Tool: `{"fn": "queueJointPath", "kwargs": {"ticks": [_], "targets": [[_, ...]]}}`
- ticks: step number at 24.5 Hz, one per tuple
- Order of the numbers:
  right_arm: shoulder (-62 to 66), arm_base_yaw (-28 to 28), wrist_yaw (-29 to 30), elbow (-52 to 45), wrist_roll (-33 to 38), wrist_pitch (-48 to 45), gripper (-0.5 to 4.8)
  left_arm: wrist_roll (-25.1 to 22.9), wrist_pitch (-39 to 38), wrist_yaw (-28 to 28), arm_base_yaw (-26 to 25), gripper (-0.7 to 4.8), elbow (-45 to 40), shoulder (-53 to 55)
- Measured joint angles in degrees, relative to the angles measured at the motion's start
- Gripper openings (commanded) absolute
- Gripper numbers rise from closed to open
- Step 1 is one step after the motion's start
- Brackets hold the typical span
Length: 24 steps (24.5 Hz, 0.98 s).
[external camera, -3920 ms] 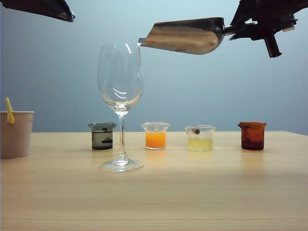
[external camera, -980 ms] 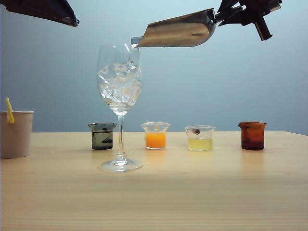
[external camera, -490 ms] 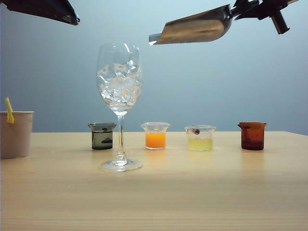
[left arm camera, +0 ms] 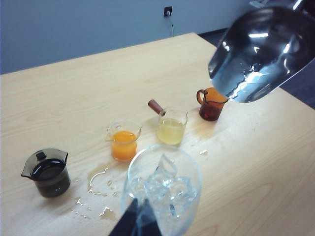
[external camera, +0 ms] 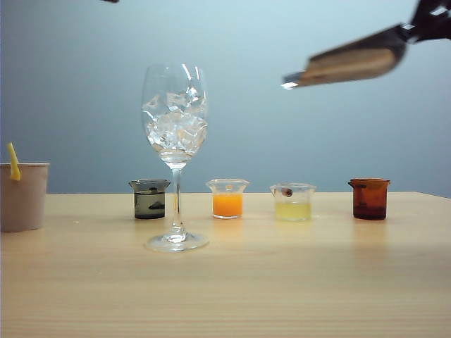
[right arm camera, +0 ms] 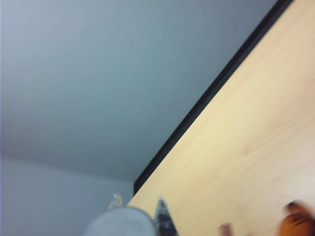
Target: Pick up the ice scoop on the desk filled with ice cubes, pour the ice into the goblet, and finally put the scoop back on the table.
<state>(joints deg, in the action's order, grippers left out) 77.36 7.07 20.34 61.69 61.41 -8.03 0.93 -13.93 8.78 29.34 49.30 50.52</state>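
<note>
table (external camera: pixel 282 282): light beige wood, bare along the near edge; small wet splashes show on it beside the glass's foot in the left wrist view.
goblet (external camera: pixel 175 158): upright, left of centre, nearest of the glassware, standing a little in front of the beaker row.
ice cubes (external camera: pixel 175 125): piled in the goblet's bowl, filling roughly the lower half.
paper cup (external camera: pixel 22 196): far left edge, with a yellow straw (external camera: pixel 13 162) leaning out of it.
beaker row: behind the goblet, left to right a dark beaker (external camera: pixel 149 198), an orange beaker (external camera: pixel 227 198), a pale yellow beaker (external camera: pixel 293 201) and an amber beaker (external camera: pixel 369 198), each apart from the next.
ice scoop (external camera: pixel 350 65): high in the air at upper right, well clear of the goblet, mouth tilted slightly down toward the left, blurred; its inside looks wet and holds no ice in the left wrist view (left arm camera: pixel 258 51).
right gripper (external camera: pixel 431 21): top right corner, clamped on the scoop's handle.
left gripper (left arm camera: pixel 138 220): only a dark tip shows, high above the goblet; i cannot tell whether its fingers are apart or together.
</note>
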Motion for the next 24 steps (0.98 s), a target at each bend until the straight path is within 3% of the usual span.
{"fn": "queueJointPath", "kwargs": {"ticks": [9, 16, 24], "targets": [[0.0, 11.6, 4.3, -0.5, -0.6, -0.3, -0.05, 0.0, -0.2, 0.0, 0.0, -0.06, 0.5, 0.3], [-0.1, 18.0, 6.4, -0.8, -5.5, 2.6, -0.05, 0.0, -0.5, 0.0, 0.0, -0.06, 0.6, 0.8], [-0.2, 24.6, 7.6, -6.8, -6.4, 0.2, -0.05, -0.1, -0.5, -0.1, 0.6, -0.06, 0.8, 0.8]]}}
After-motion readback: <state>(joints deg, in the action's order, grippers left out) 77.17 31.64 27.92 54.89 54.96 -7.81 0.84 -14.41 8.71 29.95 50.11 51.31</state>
